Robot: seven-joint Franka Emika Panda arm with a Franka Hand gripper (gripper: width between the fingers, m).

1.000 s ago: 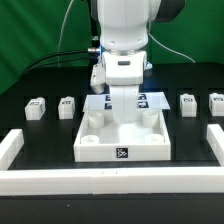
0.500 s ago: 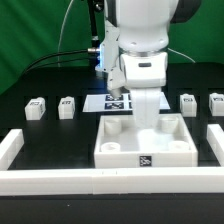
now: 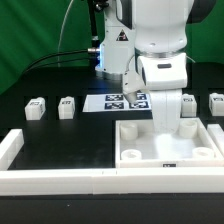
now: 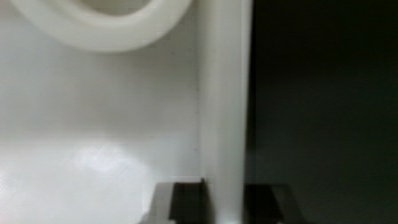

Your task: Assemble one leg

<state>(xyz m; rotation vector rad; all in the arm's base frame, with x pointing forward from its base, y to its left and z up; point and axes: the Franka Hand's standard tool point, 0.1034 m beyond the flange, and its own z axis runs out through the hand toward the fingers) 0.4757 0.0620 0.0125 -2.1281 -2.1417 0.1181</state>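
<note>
Behind the black table [image 3: 60, 140] hangs a green curtain [image 3: 30, 30], and a thin cable [image 3: 68, 25] runs down in front of it. The big white robot arm [image 3: 160, 30] reaches down from above, toward the exterior view's right. A low white fence [image 3: 60, 180] runs along the near edge of the table and up both sides. Inside it, on the exterior view's right, sits the white square tray [image 3: 140, 155], with round holes in its corners. The marker board [image 3: 122, 100] lies flat behind the tray. Four small white legs stand in a row on the table, none inside the tray. The first leg [image 3: 35, 108] and the second leg [image 3: 67, 106] are on the exterior view's left. The third leg [image 3: 188, 103] and the fourth leg [image 3: 217, 102] are on its right. The gripper [image 3: 166, 112] is down at the tray's far wall. In the wrist view its dark fingers [image 4: 183, 203] press that thin wall from both sides, so it is holding the tray.
</note>
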